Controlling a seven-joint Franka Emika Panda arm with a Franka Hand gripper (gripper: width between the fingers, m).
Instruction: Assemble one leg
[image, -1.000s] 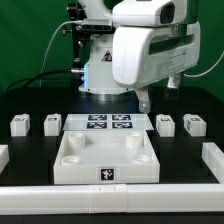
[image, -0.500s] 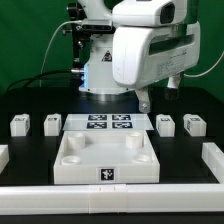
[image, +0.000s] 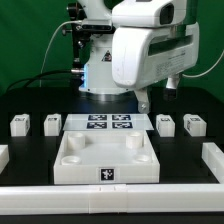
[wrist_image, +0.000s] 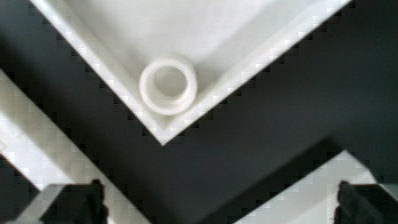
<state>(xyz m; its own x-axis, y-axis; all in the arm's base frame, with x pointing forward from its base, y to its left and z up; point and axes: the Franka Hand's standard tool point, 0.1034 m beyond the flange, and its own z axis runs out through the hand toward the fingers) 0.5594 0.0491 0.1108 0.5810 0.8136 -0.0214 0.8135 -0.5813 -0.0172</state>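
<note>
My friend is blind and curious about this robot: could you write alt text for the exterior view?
A white robot arm hangs over a black table, its end effector open and empty. Below lie a white square panel with round corner sockets, the marker board behind it, and four small tagged legs, two at each side.

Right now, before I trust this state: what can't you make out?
- Tags on the legs: exterior view, too small to read.
- Gripper: wrist view, fingertips cut off by the picture's edge.
- Legs: outside the wrist view; it shows the panel corner and socket.
- Table behind the arm: exterior view, hidden by the arm.
</note>
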